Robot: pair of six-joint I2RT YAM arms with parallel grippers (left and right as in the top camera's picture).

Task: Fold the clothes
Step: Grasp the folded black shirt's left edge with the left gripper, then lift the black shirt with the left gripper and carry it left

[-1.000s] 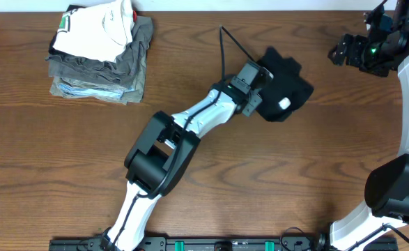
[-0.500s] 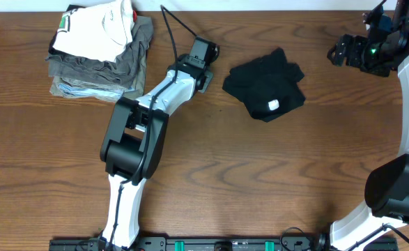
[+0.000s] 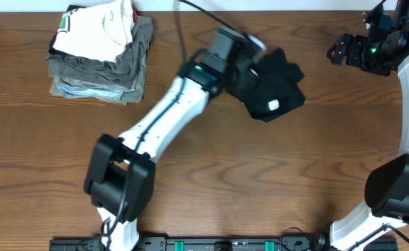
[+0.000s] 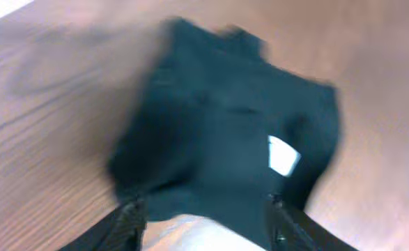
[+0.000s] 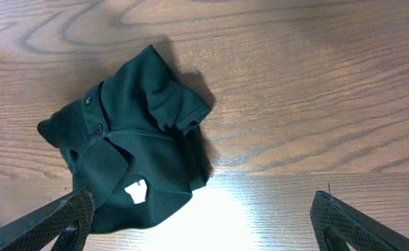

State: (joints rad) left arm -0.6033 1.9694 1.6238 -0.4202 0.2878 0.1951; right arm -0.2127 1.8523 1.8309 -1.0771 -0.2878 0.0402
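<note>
The clothes are a black top lying crumpled on the wooden table, right of centre, with a small white tag facing up. My left gripper is blurred at the top's back left edge. In the left wrist view the clothes fill the middle, and my left gripper is open, its fingers apart at the near hem with bare table between them. My right gripper hovers open at the back right, away from the top. Seen from the right wrist, the clothes lie to the left of my right gripper.
A stack of folded white, grey-olive and light-blue garments stands at the back left corner. The left arm stretches diagonally across the table's middle. The table's back edge runs close behind the black top.
The left arm swung left towards the stack, then back right to the black top, and its jaws went from shut to open. The top ended up slightly further left. The right arm has stayed put.
</note>
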